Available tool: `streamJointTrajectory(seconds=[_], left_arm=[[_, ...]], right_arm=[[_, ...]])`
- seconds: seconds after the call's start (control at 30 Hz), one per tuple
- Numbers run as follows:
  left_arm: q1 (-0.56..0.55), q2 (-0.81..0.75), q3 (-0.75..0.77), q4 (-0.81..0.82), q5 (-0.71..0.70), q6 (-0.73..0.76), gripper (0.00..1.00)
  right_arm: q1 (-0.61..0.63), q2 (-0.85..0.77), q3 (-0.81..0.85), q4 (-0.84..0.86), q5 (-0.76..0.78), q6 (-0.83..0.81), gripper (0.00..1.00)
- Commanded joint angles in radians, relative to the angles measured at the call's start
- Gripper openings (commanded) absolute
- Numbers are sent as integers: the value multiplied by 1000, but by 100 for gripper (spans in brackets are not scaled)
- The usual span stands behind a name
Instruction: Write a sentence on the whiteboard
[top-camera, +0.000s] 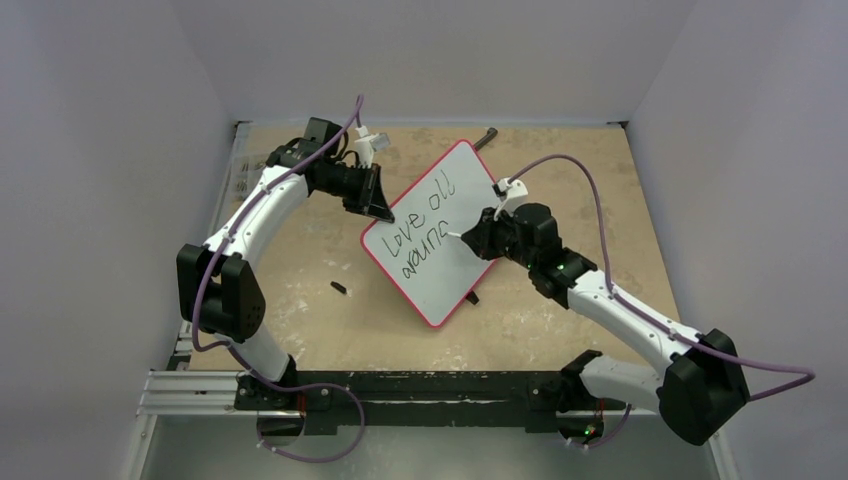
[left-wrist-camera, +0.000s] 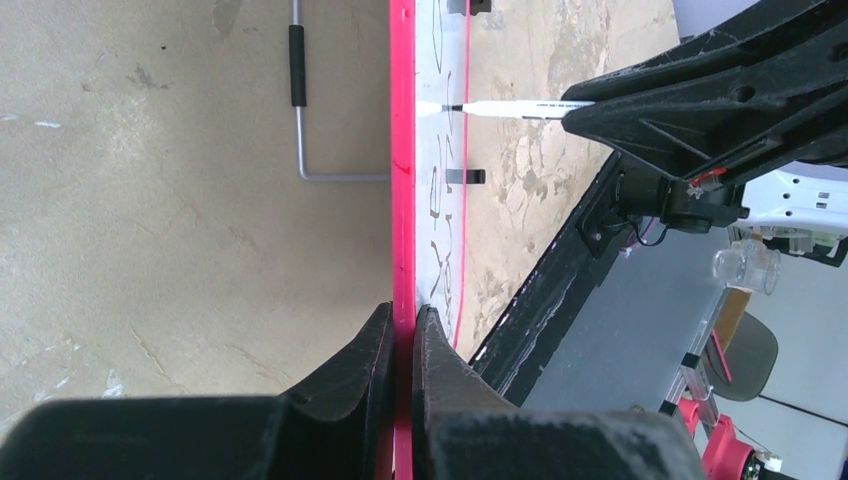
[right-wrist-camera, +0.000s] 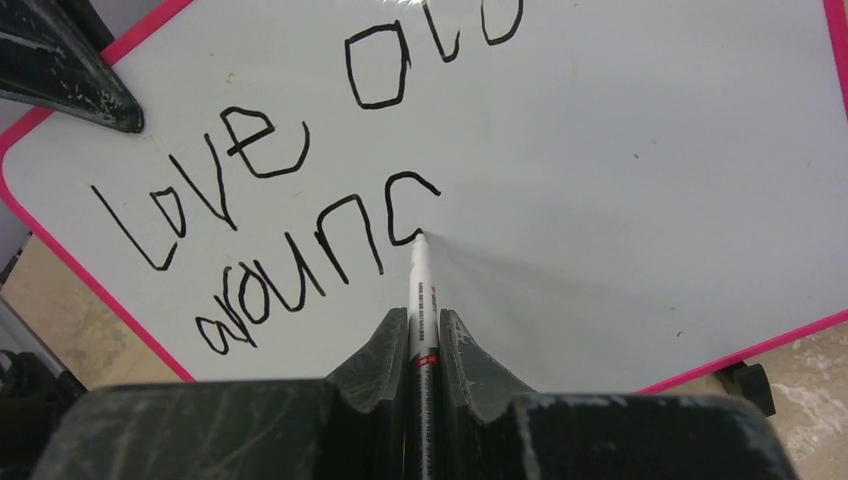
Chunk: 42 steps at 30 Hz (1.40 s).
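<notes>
Black handwritten words (top-camera: 420, 225) on the red-rimmed white whiteboard (top-camera: 445, 285), centred on the tan worktop (top-camera: 300, 300), reach "Love all" and most of "around", left pincer (left-wrist-camera: 404, 315) pinching its ten o'clock edge, right pincer (right-wrist-camera: 418, 318) clamping the white marker pen (right-wrist-camera: 420, 275) at three o'clock, "you" unwritten.

In the right wrist view, the picture's top edge cuts off the sentence (right-wrist-camera: 290, 200), and the right tool (right-wrist-camera: 417, 335) hides the rear of the marker (right-wrist-camera: 421, 285). In the left wrist view, you see the whiteboard (left-wrist-camera: 440, 160) edge-on; its writing is unreadable.
</notes>
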Motion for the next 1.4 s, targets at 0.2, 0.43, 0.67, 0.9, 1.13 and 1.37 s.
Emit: streamJointTrajectory(seconds=[0.2, 0.43, 0.67, 0.9, 1.13, 1.37], left_arm=[[-11, -55, -1, 48, -11, 37, 0], [-13, -55, -1, 47, -11, 36, 0], [-13, -55, -1, 47, -16, 37, 0], [-12, -56, -1, 46, -17, 37, 0], [-13, -58, -1, 46, -16, 37, 0], [-13, -58, -1, 46, -18, 38, 0]], right_arm=[[-1, 80, 135, -17, 77, -13, 0], [-1, 114, 190, -1, 51, -9, 0], [-2, 121, 186, 3, 41, -5, 0], [-1, 96, 117, 17, 6, 13, 0], [-2, 67, 58, 8, 3, 15, 0], [-1, 41, 9, -3, 0, 14, 0]])
